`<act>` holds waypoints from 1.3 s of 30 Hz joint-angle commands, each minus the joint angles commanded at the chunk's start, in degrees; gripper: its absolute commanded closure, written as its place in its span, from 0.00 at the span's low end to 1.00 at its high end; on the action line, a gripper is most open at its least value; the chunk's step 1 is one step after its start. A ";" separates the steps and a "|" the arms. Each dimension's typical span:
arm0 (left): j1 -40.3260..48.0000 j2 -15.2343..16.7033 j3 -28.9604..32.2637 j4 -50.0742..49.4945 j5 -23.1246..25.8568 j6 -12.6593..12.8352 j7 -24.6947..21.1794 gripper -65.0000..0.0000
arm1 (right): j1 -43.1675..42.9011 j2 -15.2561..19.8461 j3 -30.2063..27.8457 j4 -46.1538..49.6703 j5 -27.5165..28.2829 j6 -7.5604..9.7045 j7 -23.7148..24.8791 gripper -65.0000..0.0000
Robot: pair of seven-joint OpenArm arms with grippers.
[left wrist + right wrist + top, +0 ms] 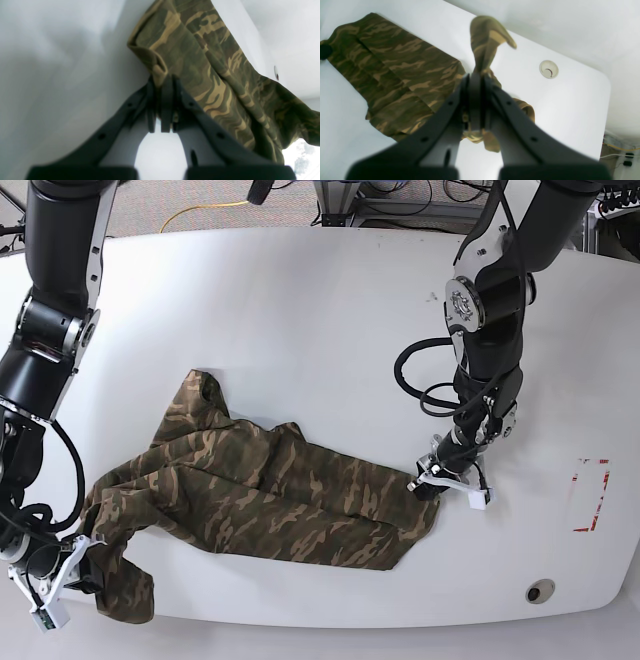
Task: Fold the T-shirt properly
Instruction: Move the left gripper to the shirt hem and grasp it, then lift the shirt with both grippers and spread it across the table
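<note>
No neat fold is shown yet: the T-shirt (270, 500) is spread rumpled across the lower left of the white surface (330, 310), with the left hand (162, 85) and the right hand (476, 82) each clamped on a cloth edge.

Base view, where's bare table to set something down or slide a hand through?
Free: the wide far stretch of the table above the T-shirt, and the right side by the red marks. Crowded: the near strip, where the left gripper and right gripper pinch the shirt.
</note>
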State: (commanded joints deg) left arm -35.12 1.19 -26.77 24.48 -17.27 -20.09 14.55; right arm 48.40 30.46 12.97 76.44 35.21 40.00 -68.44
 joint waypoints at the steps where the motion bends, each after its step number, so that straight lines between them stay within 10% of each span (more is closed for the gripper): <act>1: 0.00 -0.26 0.00 0.00 -1.05 -0.09 0.09 0.99 | 0.00 0.00 0.09 0.00 0.00 0.00 0.00 1.00; 23: 18.81 -18.20 -0.09 48.70 -27.16 -3.43 26.73 0.99 | 5.36 1.05 -0.26 -5.54 -4.57 0.00 3.08 1.00; 39: 17.76 -36.31 -5.71 60.48 -42.02 -3.69 32.09 0.99 | 22.86 1.14 -2.64 -22.42 -4.57 0.00 6.42 1.00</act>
State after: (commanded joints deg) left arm -17.36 -35.12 -32.48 84.97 -59.30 -23.78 46.64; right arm 71.25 31.60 10.33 54.02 30.64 40.00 -62.02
